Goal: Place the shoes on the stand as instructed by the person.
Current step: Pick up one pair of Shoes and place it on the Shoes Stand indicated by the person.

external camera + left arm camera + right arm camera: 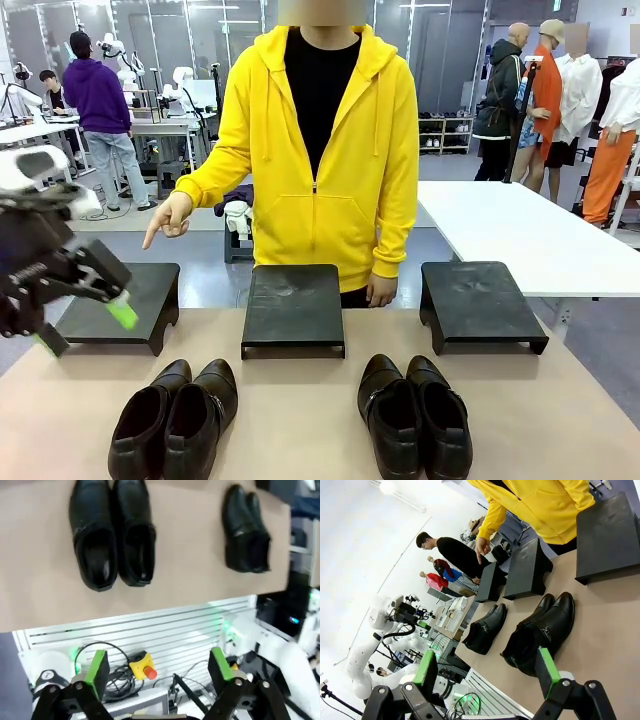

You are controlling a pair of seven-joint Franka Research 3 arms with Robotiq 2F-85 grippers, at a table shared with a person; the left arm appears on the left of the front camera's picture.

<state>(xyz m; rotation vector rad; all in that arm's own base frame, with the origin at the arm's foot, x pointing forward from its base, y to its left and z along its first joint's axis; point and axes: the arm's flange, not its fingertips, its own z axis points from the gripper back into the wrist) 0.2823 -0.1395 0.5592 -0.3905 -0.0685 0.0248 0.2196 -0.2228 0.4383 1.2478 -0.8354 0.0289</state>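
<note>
Two pairs of glossy dark shoes stand near the front edge of the tan table: a buckled left pair point(175, 420) point(112, 540) point(485, 627) and a buckled right pair point(415, 415) point(245, 530) point(542, 630). Behind them sit three black stands: left point(125, 300) point(487, 582), middle point(293, 305) point(525, 570), right point(480, 300) point(610, 535). The person in the yellow hoodie point(320, 150) points a finger point(165, 225) point(481, 547) down at the left stand. My left gripper point(85, 325) point(160, 672) hangs open and empty in front of that stand. My right gripper point(487, 672) is open and empty, off the table's near edge.
A white table point(520, 230) stands behind at the right. Below the table's near edge are a slatted panel, cables and a yellow emergency-stop button point(142, 666). Other people stand far back in the room.
</note>
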